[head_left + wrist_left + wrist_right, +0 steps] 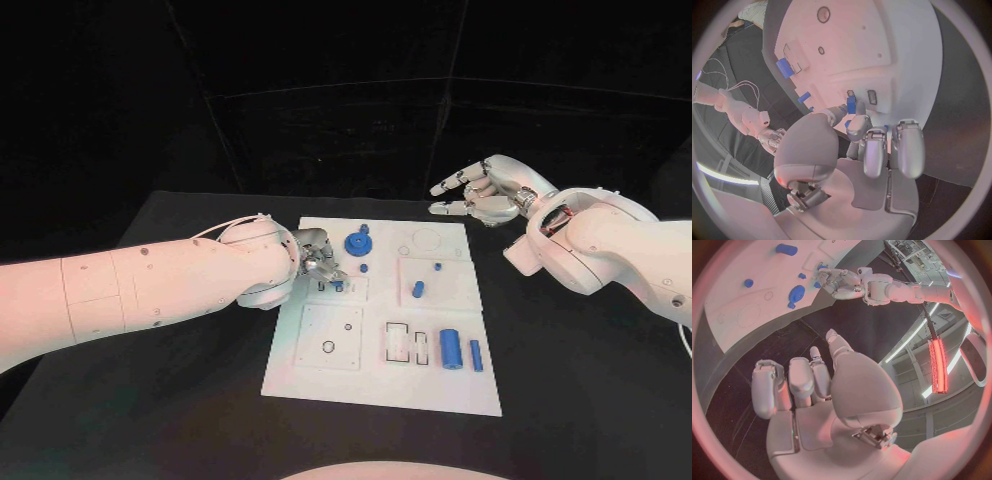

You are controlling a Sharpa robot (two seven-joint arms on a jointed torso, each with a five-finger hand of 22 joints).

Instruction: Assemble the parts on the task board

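Closest to me, the white task board (378,385) lies flat on the black worktop (173,400), dark walls behind. On it, near my left hand (312,262), my fingers (856,124) pinch a small blue part (851,104). Over bare worktop beyond the board's far corner, my right hand (488,190) hovers with fingers (770,390) apart, holding nothing. A blue cylinder (450,348) lies near the front edge.

- You're looking at a lab or robot test cell: a black surface (577,400) against black curtained walls.
- Long strip lights (937,365) hang overhead.
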